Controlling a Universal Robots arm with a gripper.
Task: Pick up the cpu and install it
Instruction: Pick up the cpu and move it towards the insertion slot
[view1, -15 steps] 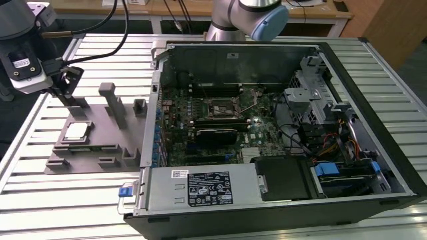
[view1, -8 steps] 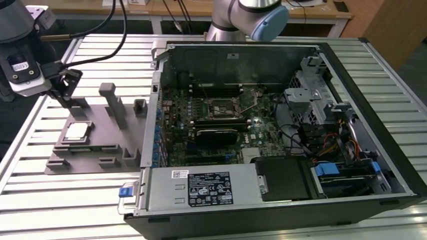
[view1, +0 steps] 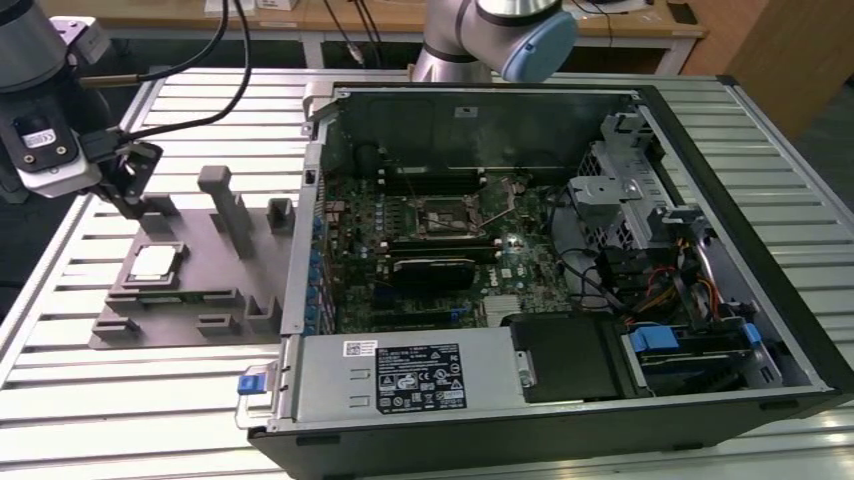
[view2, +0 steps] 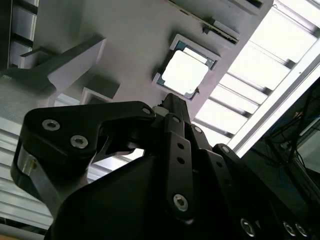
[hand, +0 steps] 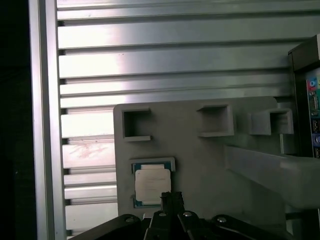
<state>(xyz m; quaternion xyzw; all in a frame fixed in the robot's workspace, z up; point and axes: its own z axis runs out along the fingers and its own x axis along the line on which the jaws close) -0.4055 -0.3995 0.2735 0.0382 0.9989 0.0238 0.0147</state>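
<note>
pointing down over the grey fixture (view1: 214, 270), the arm (view1: 40, 100) hangs clenched, empty jaws near the cpu (view1: 154, 262).

The cpu (hand: 152, 183) was seen with a pale silver-white top edged in dark green. The fixture (view1: 200, 270) under it was coloured a plain matt grey. The table (view1: 120, 400) was patterned with long ribbed slats of bright silver. The gripper (view1: 131, 205) was finished in black and dotted with silver screw heads. The computer case (view1: 787, 300) was painted black; the board (view1: 441, 230) inside was coloured green, the power supply (view1: 327, 385) silver with a black label, and a latch (view1: 254, 382) blue.
</note>
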